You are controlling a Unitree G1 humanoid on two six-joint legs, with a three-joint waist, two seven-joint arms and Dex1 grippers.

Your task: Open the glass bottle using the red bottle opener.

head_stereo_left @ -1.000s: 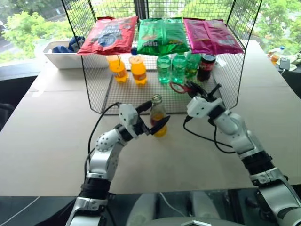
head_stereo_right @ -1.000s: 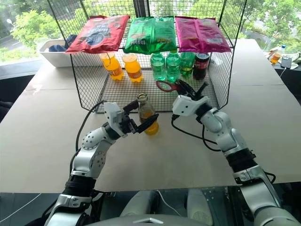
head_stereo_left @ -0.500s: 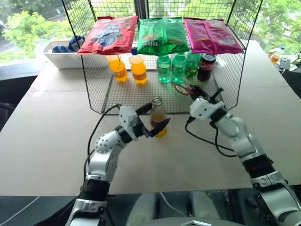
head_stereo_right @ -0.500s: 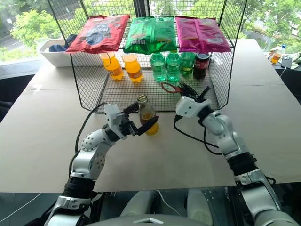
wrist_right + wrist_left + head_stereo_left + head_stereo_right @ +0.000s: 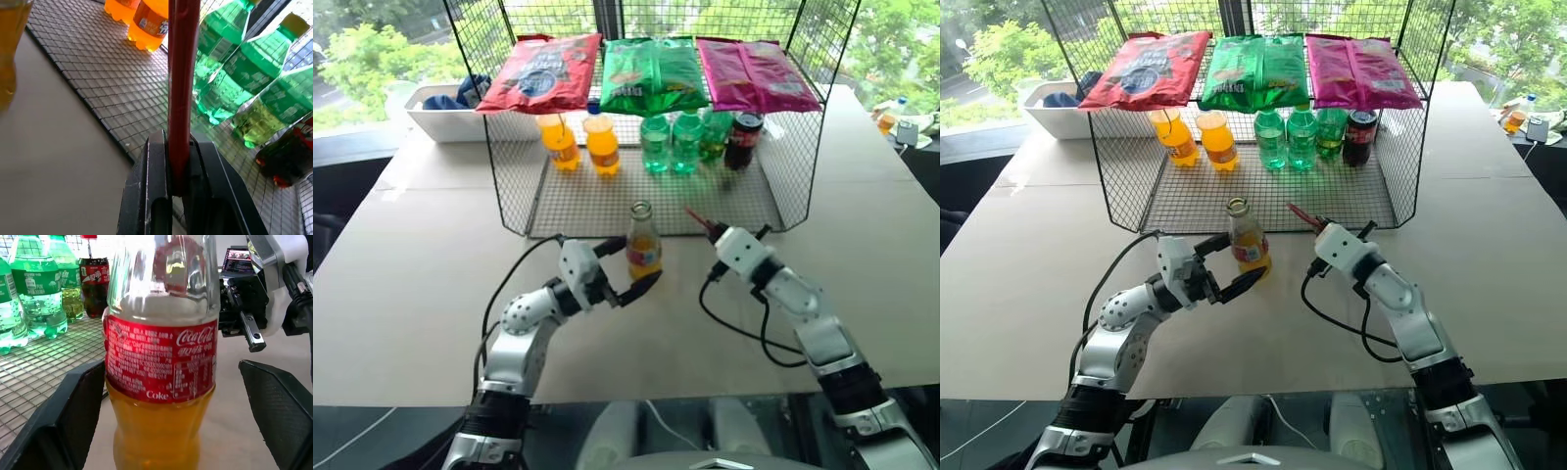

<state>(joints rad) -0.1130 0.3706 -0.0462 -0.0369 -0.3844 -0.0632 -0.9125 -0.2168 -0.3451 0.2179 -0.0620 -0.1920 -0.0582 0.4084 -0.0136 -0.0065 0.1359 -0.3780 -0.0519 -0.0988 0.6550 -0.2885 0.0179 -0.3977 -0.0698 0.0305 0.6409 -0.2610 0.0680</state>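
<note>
The glass bottle [image 5: 643, 247], holding yellow-orange drink and wearing a red label band, stands upright on the table just in front of the wire rack. My left gripper [image 5: 628, 266] is open, its two black fingers either side of the bottle's lower body; in the left wrist view one finger [image 5: 73, 416] lies against the bottle [image 5: 161, 357] and the other stands well apart. To the bottle's right, my right gripper [image 5: 715, 233] is shut on the red bottle opener [image 5: 696, 217], which sticks out edge-on toward the rack. The right wrist view shows the opener [image 5: 183, 73] pinched between the fingers.
A wire rack [image 5: 607, 201] behind the bottle holds two orange plastic bottles [image 5: 600, 145], green bottles [image 5: 671, 142] and a dark cola bottle [image 5: 741, 139], with three snack bags on top. A white bin [image 5: 435, 117] sits at the back left. Black cables trail from both wrists.
My right gripper has come down and rolled, so the opener now shows edge-on instead of flat, closer to the table. My left gripper has sunk a little along the bottle.
</note>
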